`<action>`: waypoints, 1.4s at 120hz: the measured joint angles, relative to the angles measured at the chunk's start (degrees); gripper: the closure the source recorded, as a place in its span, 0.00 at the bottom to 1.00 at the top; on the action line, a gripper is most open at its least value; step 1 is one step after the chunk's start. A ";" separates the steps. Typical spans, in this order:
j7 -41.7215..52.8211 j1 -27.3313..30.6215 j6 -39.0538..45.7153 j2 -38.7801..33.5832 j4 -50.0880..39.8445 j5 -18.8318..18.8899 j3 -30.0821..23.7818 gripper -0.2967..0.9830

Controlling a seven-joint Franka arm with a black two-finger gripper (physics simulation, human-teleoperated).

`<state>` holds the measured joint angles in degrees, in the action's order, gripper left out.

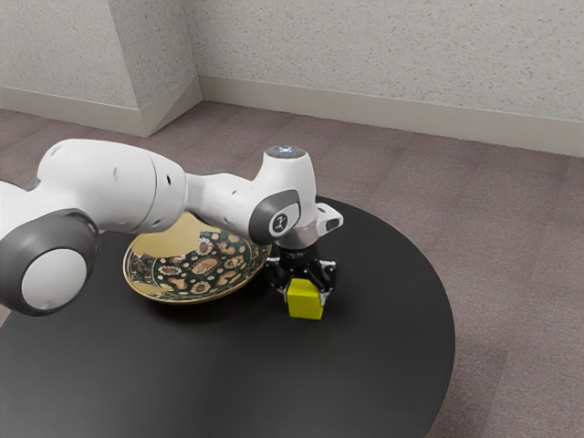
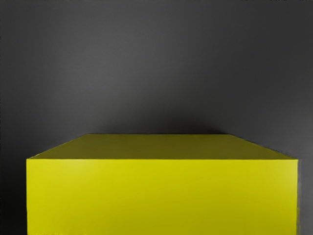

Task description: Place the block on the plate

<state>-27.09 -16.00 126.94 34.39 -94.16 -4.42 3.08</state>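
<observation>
1. Our black gripper (image 1: 306,297) pointed downward a little right of center in the exterior view, pinching the yellow block (image 1: 307,307) with a finger against each of two opposite sides.
2. We had the block low over the black round table (image 1: 228,374) — whether its underside touched the tabletop, we could not tell.
3. We saw the patterned, gold-rimmed plate (image 1: 205,266) left of center in the exterior view, beside the block, which was off it.
4. Our white arm (image 1: 119,187) reached in from the left edge of that view, passing partly in front of the plate.
5. In the wrist view, the block (image 2: 161,196) sat close under our hand — dark tabletop beyond it.
</observation>
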 joint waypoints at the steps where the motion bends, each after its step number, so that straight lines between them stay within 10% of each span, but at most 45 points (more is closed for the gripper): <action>1: 0.00 0.00 -0.01 -0.01 0.00 0.02 0.00 0.39; 61: -0.56 0.29 -2.80 -8.59 0.11 6.10 0.89 0.44; 120: 1.32 20.15 -8.16 -9.24 0.21 12.00 -4.64 0.43; 168: 5.26 21.25 -5.06 -8.56 0.12 11.43 -4.92 0.29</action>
<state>-21.82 5.25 121.88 25.83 -94.04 7.01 -1.85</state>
